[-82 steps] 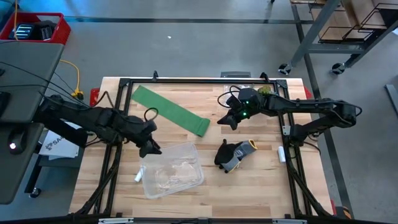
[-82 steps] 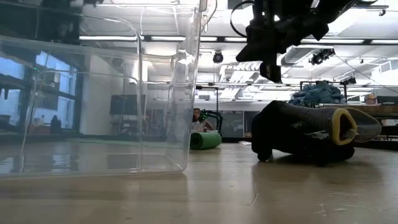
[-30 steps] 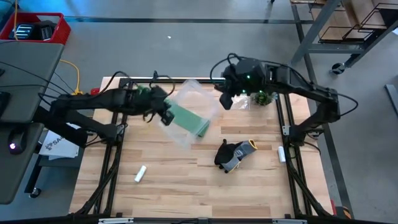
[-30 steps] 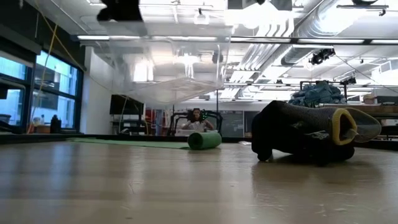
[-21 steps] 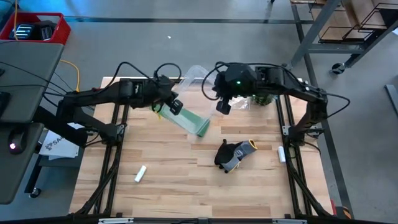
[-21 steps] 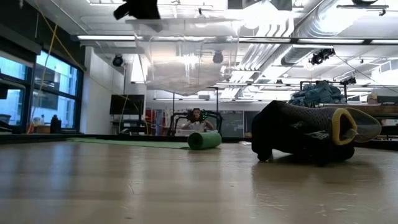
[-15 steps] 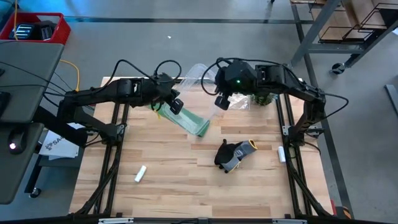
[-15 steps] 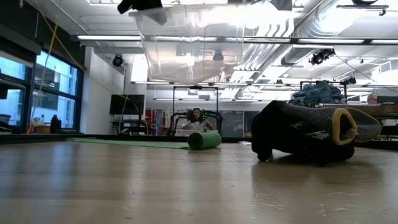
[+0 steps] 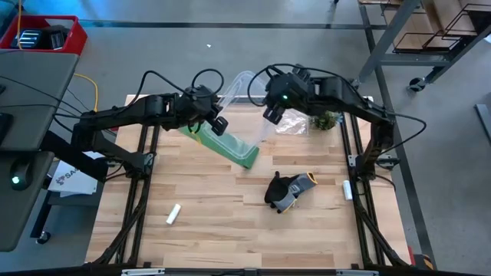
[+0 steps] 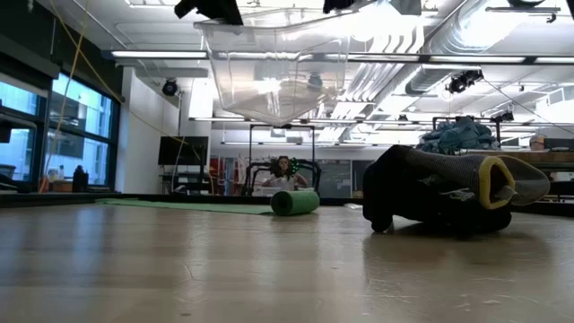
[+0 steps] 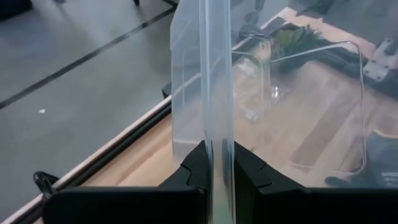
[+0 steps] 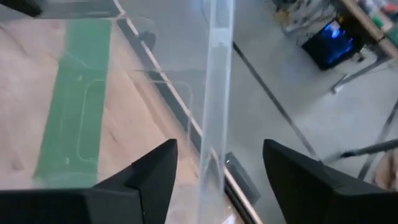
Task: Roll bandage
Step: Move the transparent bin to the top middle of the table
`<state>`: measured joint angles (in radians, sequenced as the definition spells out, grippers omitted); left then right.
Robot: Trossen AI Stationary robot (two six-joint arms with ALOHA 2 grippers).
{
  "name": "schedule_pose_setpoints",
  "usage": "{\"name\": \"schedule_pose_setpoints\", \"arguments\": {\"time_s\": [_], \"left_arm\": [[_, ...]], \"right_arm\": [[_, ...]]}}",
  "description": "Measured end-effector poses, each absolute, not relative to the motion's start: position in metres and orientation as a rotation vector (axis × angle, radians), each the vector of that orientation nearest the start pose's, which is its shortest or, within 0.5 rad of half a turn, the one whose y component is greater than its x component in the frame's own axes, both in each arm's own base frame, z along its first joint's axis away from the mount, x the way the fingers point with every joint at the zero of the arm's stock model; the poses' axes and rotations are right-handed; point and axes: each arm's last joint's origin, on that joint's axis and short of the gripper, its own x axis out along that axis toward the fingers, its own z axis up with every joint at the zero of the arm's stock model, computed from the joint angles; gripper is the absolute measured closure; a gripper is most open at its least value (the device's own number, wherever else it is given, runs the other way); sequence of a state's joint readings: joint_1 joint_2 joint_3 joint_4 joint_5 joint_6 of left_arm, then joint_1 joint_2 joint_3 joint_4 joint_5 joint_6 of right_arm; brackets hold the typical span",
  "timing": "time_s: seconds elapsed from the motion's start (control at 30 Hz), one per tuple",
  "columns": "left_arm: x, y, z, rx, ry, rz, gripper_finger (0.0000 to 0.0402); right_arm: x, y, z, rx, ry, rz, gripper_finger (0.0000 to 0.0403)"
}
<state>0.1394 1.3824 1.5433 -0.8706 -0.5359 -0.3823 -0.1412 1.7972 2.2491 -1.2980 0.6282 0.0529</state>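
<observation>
You're holding clear bin [image 9: 244, 96] aloft at table's far edge: left gripper [image 11: 211, 163] clamping its wall, right gripper [image 12: 214, 163] straddling rim, jaws spread. Bandage [image 9: 227, 142] lying below, long axis diagonal, left arm nearer.

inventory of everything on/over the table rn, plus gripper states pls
bandage: 1, bright green, flat strip lying diagonally on the far half of the table, its near end rolled up.
clear container: 1, transparent plastic, held up in the air over the table's far edge, between the two arms.
glove: 1, dark grey with a yellow cuff band, on the table right of centre.
white cylinders: 2, small, one on the near left of the table, one by the right rail.
plant sprig: 1, green, near the far right corner.
table: 1, light wood with a black frame.
left gripper: shut on the clear container's wall.
right gripper: jaws open, astride the container's rim.
</observation>
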Motion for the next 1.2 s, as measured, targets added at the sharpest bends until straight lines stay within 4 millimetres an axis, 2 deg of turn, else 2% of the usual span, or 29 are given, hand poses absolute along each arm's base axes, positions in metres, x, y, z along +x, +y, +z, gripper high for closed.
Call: {"name": "schedule_pose_setpoints", "arguments": {"time_s": [0.17, 0.23, 0.3, 0.43, 0.47, 0.63, 0.7, 0.83, 0.97, 1.1, 1.2], "left_arm": [[0.270, 0.053, 0.403, -0.202, 0.546, 0.757, 0.0381], [0.270, 0.053, 0.404, -0.205, 0.542, 0.753, 0.0381], [0.269, 0.052, 0.405, -0.205, 0.540, 0.753, 0.0380], [0.270, 0.053, 0.405, -0.201, 0.535, 0.749, 0.0347], [0.270, 0.052, 0.405, -0.190, 0.545, 0.741, 0.0337], [0.268, 0.052, 0.405, -0.114, 0.586, 0.711, 0.0301], [0.265, 0.052, 0.407, -0.078, 0.593, 0.701, 0.0293], [0.253, 0.052, 0.412, 0.005, 0.622, 0.705, 0.0283], [0.231, 0.051, 0.421, 0.062, 0.632, 0.794, 0.0278], [0.209, 0.049, 0.432, 0.047, 0.581, 0.856, 0.0277], [0.196, 0.047, 0.439, 0.031, 0.539, 0.859, 0.0277]], "right_arm": [[0.336, -0.079, 0.447, -0.161, 0.830, -0.784, 0.0173], [0.338, -0.085, 0.443, -0.149, 0.843, -0.804, 0.0190], [0.339, -0.090, 0.440, -0.132, 0.847, -0.824, 0.0226], [0.341, -0.099, 0.436, -0.114, 0.864, -0.829, 0.0361], [0.341, -0.101, 0.435, -0.110, 0.873, -0.830, 0.0381], [0.334, -0.122, 0.433, -0.084, 0.901, -0.883, 0.0386], [0.329, -0.134, 0.429, -0.059, 0.932, -0.916, 0.0397], [0.314, -0.163, 0.421, 0.062, 0.973, -0.979, 0.0392], [0.304, -0.195, 0.397, 0.271, 1.010, -0.951, 0.0398], [0.302, -0.223, 0.354, 0.437, 1.023, -0.955, 0.0399], [0.300, -0.236, 0.319, 0.534, 1.025, -0.992, 0.0399]]}}
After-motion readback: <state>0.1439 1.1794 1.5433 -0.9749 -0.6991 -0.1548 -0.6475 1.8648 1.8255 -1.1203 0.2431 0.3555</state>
